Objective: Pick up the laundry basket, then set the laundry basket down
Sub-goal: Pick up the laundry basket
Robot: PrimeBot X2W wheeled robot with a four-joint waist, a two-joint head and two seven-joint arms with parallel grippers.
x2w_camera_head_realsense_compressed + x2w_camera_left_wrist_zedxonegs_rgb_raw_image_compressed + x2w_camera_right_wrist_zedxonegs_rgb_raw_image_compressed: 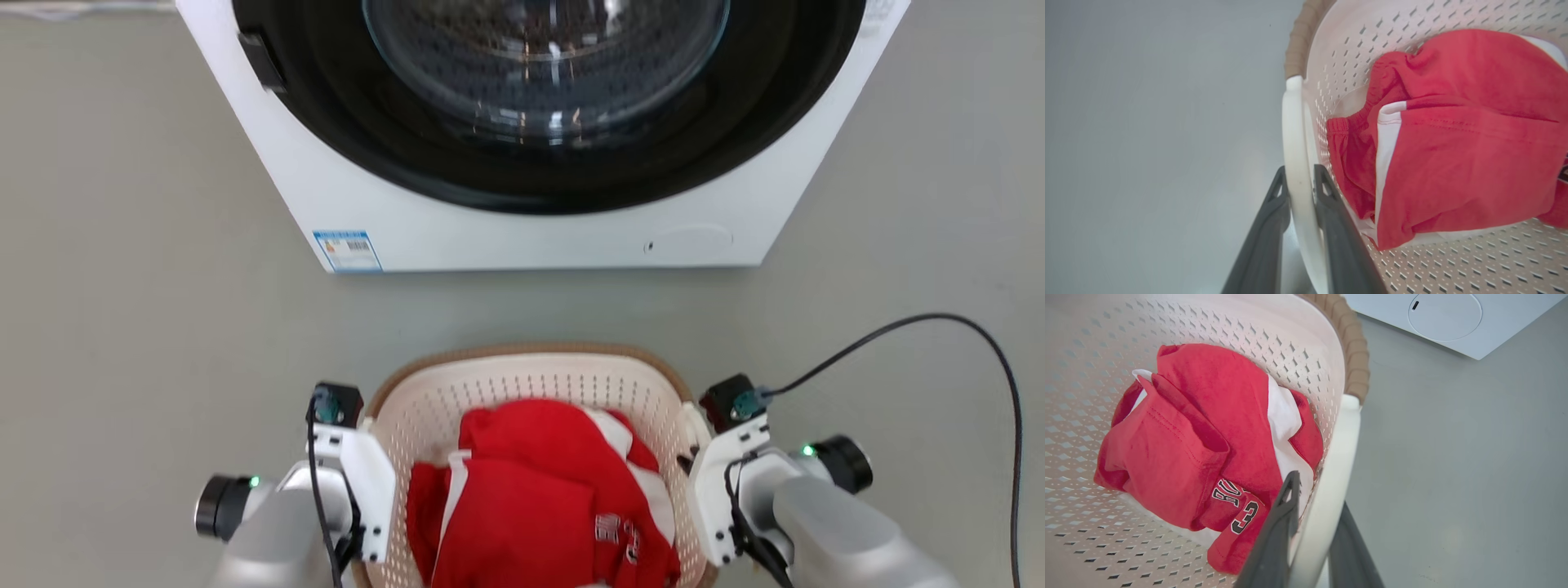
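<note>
The laundry basket [522,353] is cream-white and perforated with a brown woven-look rim, and it sits low in the head view between my two arms. My left gripper [365,482] stands at its left side and my right gripper [712,483] at its right side. In the left wrist view my left gripper [1300,172] is shut on the basket's white loop handle [1293,122], one dark finger on each side. Seen from the right wrist, my right gripper [1318,491] is shut on the other white handle [1339,449]. I cannot tell whether the basket touches the floor.
A red and white garment [531,490] lies crumpled inside the basket. A big white washing machine [522,233] with a black round door stands just beyond the basket. A black cable [992,351] loops over the grey floor [122,286] at the right.
</note>
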